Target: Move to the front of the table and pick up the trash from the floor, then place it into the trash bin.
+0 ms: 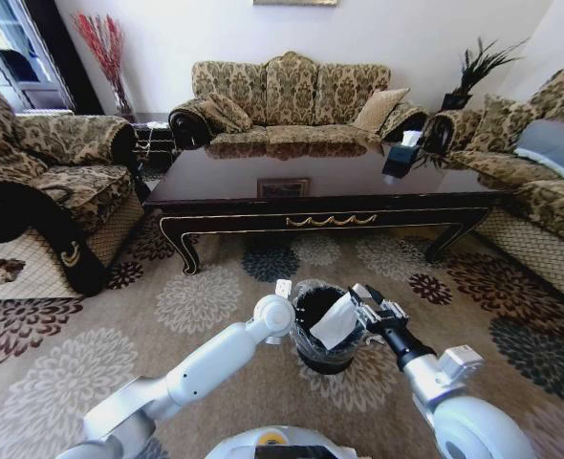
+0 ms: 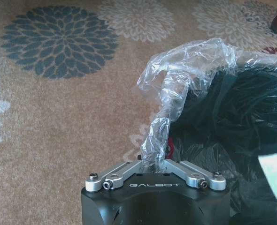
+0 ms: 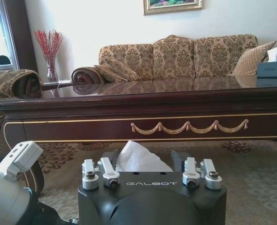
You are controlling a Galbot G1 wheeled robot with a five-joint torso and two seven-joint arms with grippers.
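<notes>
The right tool (image 1: 358, 306) releases a crumpled white paper piece (image 1: 336, 322) over the small round black bin (image 1: 322, 330); the left tool (image 2: 153, 161) clenches the bin's translucent plastic liner (image 2: 185, 75).

Open carpet (image 1: 215, 296) spreads at centre frame between the bench (image 1: 320, 206) above and the trash bin (image 1: 322, 330) below. The bin's mouth is crowded: the left gripper (image 1: 284, 289) at its left rim, the right gripper (image 1: 366, 304) with white paper (image 1: 336, 320) over its right side. Sofas (image 1: 43, 182) block both frame edges.
</notes>
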